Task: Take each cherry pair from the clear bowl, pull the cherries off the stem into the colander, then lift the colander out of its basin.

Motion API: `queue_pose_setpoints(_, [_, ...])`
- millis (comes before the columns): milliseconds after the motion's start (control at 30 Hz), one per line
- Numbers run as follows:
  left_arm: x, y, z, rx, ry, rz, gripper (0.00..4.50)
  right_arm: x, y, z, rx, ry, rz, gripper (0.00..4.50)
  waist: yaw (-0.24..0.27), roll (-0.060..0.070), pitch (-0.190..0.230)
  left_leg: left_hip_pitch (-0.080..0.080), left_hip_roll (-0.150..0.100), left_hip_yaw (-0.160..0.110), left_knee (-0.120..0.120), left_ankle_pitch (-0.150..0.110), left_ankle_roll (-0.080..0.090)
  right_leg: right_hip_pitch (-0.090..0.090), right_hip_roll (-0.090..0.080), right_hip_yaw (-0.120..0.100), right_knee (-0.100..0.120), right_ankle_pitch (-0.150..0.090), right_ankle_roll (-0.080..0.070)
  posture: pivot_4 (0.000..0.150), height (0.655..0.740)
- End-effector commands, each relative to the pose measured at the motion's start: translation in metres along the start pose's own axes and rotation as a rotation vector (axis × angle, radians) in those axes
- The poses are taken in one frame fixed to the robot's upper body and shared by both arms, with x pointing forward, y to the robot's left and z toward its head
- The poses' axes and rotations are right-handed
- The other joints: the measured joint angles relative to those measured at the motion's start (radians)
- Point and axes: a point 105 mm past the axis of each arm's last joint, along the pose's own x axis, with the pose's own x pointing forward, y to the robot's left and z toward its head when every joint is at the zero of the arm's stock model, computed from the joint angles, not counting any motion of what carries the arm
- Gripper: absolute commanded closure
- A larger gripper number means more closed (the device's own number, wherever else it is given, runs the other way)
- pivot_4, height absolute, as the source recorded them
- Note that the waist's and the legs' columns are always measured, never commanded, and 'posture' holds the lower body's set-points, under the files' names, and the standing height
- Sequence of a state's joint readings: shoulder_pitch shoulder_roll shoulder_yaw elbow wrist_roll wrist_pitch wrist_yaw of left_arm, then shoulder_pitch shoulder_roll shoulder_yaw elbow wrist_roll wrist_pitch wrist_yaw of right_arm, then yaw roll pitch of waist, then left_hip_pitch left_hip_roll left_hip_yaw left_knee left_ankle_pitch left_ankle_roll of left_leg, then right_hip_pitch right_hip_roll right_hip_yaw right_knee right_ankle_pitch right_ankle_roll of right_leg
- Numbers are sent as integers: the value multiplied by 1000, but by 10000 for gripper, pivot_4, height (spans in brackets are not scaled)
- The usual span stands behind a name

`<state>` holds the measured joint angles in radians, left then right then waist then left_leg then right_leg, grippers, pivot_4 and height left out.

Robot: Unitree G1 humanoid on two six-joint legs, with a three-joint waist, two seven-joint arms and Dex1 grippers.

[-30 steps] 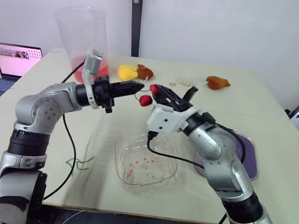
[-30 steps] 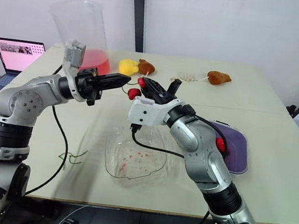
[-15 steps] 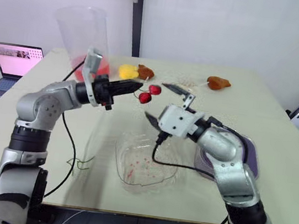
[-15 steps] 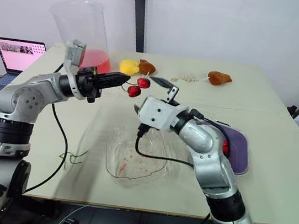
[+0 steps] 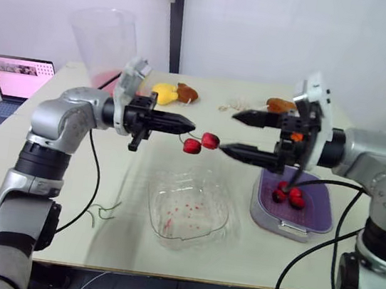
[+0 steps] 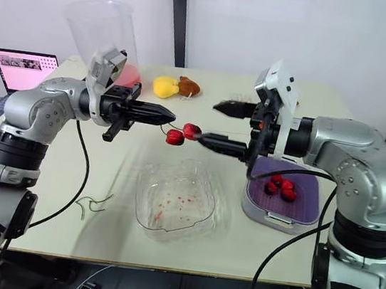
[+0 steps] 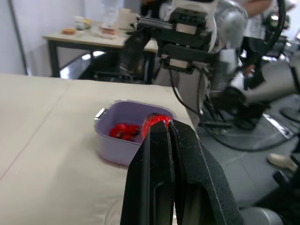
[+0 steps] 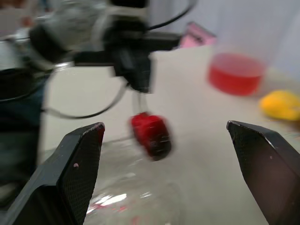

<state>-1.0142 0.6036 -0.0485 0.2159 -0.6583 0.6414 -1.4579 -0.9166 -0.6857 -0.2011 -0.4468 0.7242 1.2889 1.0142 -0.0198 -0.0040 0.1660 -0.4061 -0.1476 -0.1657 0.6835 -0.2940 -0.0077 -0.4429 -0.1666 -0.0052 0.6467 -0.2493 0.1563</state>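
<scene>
**Cherry pair held in mid-air over the clear bowl**

You can follow the stem. It is thin but shows between the cherry pair [image 5: 201,143] and the tips of the left gripper [image 5: 193,125], whose jaws are pressed together on it. In the left wrist view the fingers [image 7: 159,178] cover most of the fruit and only a red rim shows past them. In the right wrist view the pair is blurred. The purple colander [image 5: 279,225] stands out inside its paler basin. Loose cherries [image 5: 288,195] lie inside.

The pair hangs above the far rim of the clear bowl [image 5: 165,187], well apart from it. The right gripper [image 5: 228,131] faces the pair from the bowl's right side, jaws spread wide, one finger over the other. Its lower tip is just beside the nearer cherry, and you cannot tell whether they touch. The colander stands just right of the bowl, with a narrow strip of bench [image 5: 129,243] between them. A green strand [image 5: 101,211] lies left of the bowl.

The two cherries sit side by side. Their line runs roughly level across the bowl, from one gripper toward the other.
</scene>
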Motion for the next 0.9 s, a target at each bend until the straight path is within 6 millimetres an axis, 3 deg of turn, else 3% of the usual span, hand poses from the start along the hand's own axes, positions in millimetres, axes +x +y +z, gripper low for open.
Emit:
queue_pose_setpoints(33, [5,-12,14,49,1,-82,45000,11,4,2,-53,26,-12,278,0,0,0,0,0,0,0,0,0,0,0,0,0,0,0,1500,7400])
queue_pose_setpoints(267, [7,-15,14,39,-2,-94,45000,23,1,-9,-87,52,-46,278,4,0,0,-1,0,0,1,0,0,0,0,0,0,0,0,1500,7400])
queue_pose_setpoints(400, [7,-14,15,41,-3,-90,45000,24,1,-8,-79,38,-42,12496,2,0,0,-1,0,0,1,0,0,0,0,0,1,0,0,1500,7400])
queue_pose_setpoints(500, [7,-11,15,46,-3,-77,45000,24,2,-10,-76,47,-37,26389,2,0,0,0,0,0,1,0,0,0,0,0,1,0,0,1500,7400])
queue_pose_setpoints(900, [8,-10,17,40,-23,-66,45000,22,3,-13,-47,46,-39,26389,2,0,0,0,0,0,1,0,0,0,0,0,1,0,0,1500,7400])
